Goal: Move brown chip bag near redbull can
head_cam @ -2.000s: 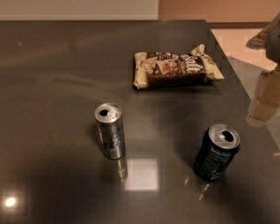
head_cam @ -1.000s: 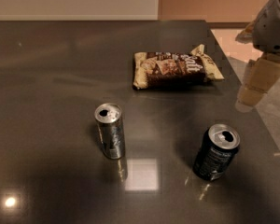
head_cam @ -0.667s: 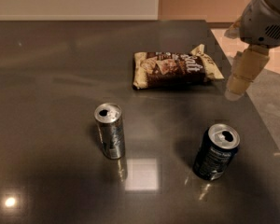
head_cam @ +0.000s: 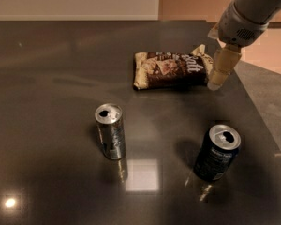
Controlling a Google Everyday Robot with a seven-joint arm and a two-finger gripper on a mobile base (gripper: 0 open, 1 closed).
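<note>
Pincer (head_cam: 216, 80) just beside brown chip bag (head_cam: 171, 69), grip open; redbull can (head_cam: 110, 131) well apart

A dark glossy table (head_cam: 47, 78) fills most of the frame. The brown chip bag (head_cam: 171, 69) lies flat in the upper middle, its long side running left to right. The gripper (head_cam: 221, 69) hangs at the bag's right end, in the upper right, below the grey arm (head_cam: 246, 13); whether it touches the bag cannot be told. The redbull can (head_cam: 110, 131) stands upright left of centre, well apart from the bag. A wider dark can (head_cam: 217, 152) stands upright at lower right.
</note>
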